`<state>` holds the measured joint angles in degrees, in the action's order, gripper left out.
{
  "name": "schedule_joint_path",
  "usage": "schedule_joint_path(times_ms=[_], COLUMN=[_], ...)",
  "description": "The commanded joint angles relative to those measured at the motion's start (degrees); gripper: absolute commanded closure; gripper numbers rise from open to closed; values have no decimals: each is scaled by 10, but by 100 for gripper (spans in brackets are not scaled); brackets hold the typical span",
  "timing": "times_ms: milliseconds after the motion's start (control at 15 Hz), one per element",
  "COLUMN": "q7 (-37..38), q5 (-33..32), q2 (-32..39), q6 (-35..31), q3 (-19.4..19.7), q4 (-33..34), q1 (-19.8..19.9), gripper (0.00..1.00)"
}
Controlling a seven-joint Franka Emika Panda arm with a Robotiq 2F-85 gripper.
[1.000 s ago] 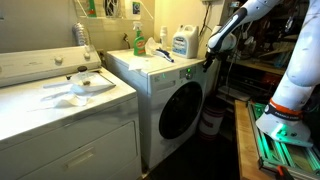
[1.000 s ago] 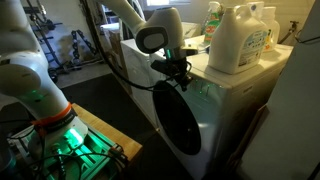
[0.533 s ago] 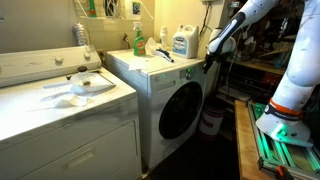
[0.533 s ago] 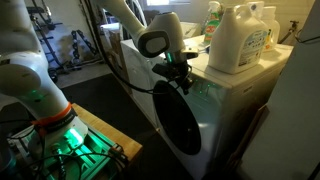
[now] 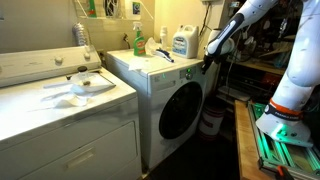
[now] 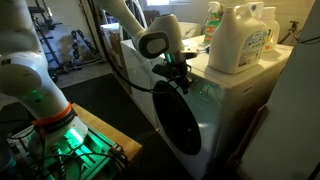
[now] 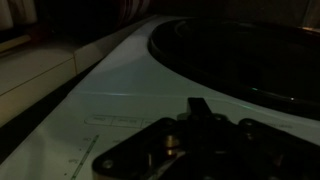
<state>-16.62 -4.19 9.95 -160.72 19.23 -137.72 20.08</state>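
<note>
My gripper [image 5: 207, 62] hangs at the top front corner of a white front-load washing machine [image 5: 150, 82], just above its round dark door [image 5: 180, 110]. In an exterior view the gripper [image 6: 178, 78] sits against the washer's upper front panel beside the door [image 6: 180, 128]. The wrist view is dark: the fingers [image 7: 196, 108] show as one dark tip, closed together and holding nothing, close over the white panel [image 7: 120, 90] next to the door's rim [image 7: 230, 45].
A white detergent jug [image 5: 181, 42] [image 6: 240, 40] and a green bottle [image 5: 138, 40] stand on the washer. A white dryer [image 5: 60, 110] with cloths on top stands beside it. A white bucket [image 5: 211, 121] sits on the floor. The robot's base [image 5: 285, 100] stands close by.
</note>
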Motion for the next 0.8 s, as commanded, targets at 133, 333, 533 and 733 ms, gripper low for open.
schedule_joint_path(times_ms=[133, 333, 533, 733], q7=[16, 10, 4, -2], q5=[-26, -26, -20, -12], q2=[32, 42, 47, 48], q6=[-50, -67, -57, -80], q3=[3, 1, -3, -10], q4=[12, 16, 19, 14], q1=[0, 2, 6, 11], gripper=[95, 96, 96, 96])
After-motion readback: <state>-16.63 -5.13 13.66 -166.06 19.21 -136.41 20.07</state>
